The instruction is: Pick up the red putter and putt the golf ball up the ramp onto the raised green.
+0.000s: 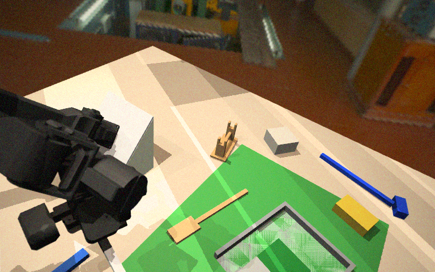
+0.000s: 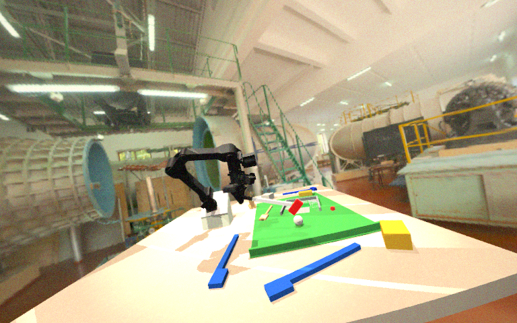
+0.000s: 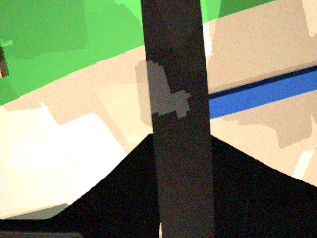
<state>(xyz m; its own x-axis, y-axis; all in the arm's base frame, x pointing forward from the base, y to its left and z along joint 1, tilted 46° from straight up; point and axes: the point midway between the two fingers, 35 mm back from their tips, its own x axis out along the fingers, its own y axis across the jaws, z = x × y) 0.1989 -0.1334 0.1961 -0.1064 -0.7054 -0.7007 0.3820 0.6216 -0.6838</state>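
Note:
My gripper (image 1: 104, 239) (image 2: 247, 198) (image 3: 174, 142) is shut on the red putter's pale shaft (image 2: 270, 200) (image 1: 116, 263), left of the green mat. The putter's red head (image 2: 295, 206) hangs above the mat in the exterior view; it is outside the top view. The white golf ball (image 2: 297, 220) rests on the green mat (image 2: 316, 237) (image 1: 256, 179), just below the head in the exterior view; their exact gap is unclear. The grey-walled enclosure (image 1: 313, 232) (image 2: 319, 203) holds the green area (image 1: 282, 251) and a pale sloping-looking piece (image 1: 256, 266).
A tan paddle (image 1: 184, 229) (image 2: 263, 217) lies on the mat. A wooden stand (image 1: 221, 149), grey block (image 1: 280, 141) and yellow block (image 1: 355, 213) are around it. Blue putters (image 1: 355, 179) (image 2: 316, 266) (image 2: 219, 278), another yellow block (image 2: 395, 234) and a white wedge (image 1: 128, 128) stand outside.

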